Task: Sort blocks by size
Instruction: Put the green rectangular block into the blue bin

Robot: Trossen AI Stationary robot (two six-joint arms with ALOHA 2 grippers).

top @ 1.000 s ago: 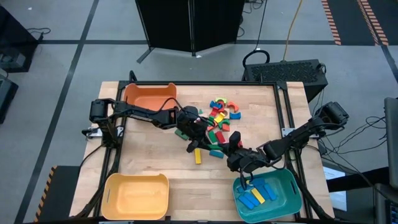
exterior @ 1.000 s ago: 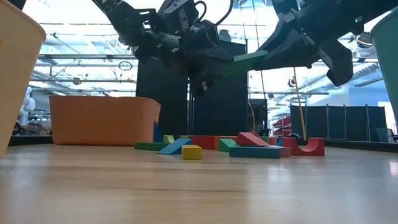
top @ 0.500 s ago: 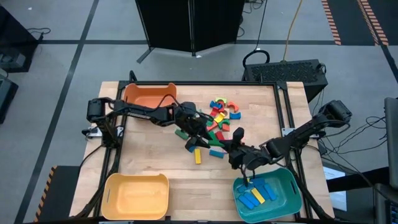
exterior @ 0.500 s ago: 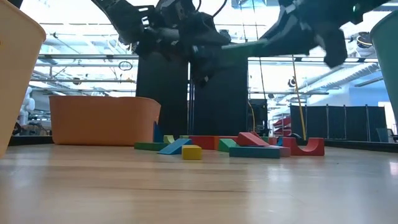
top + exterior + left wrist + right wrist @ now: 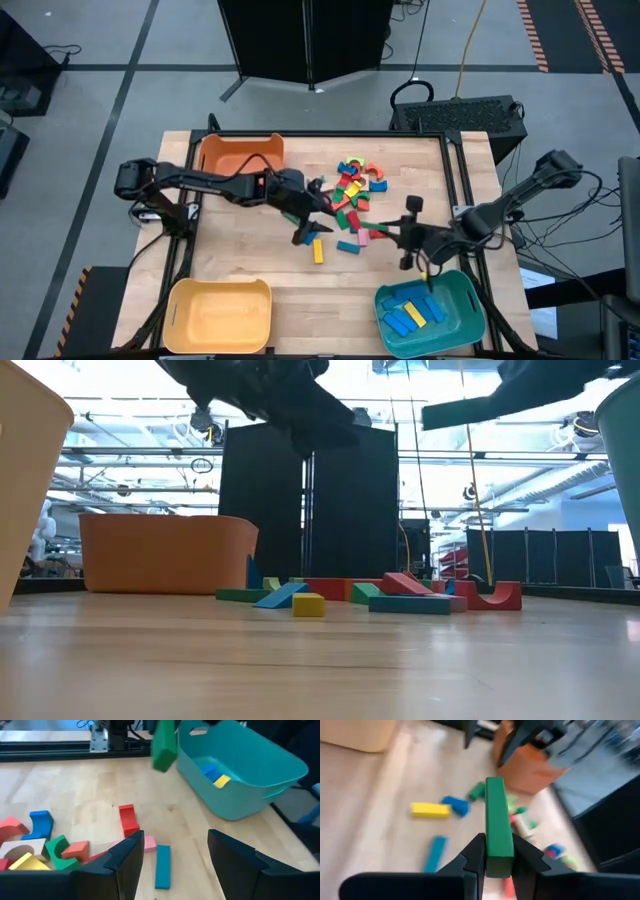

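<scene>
The blocks (image 5: pixel 350 190) lie in a loose pile at the table's middle; a yellow bar (image 5: pixel 318 250) and a teal bar (image 5: pixel 347 246) lie on the near side of it. My right gripper (image 5: pixel 497 855) is shut on a green bar (image 5: pixel 495 815) high above the table, between the pile and the teal bin (image 5: pixel 465 300). The bar also shows in the left wrist view (image 5: pixel 164 745) and the low view (image 5: pixel 460 410). My left gripper (image 5: pixel 311 212) is open and empty above the pile's near left side. My right gripper pinches one end of the green bar (image 5: pixel 498 851) between its two fingers. The fingers lie about level, pointing toward the table's left, and the bar sticks out forward along them. The bar is lifted clear of the table and about level.
The teal bin at the near right holds several blue and yellow bars (image 5: pixel 415 312). An orange bin (image 5: pixel 240 152) stands at the far left and a yellow bin (image 5: pixel 220 315) at the near left. Bare wood lies between the bins.
My right gripper has gone up and toward the table's right edge with the green bar, which has come level. My left gripper has risen above the pile, opening wider and letting go of the bar's other end.
</scene>
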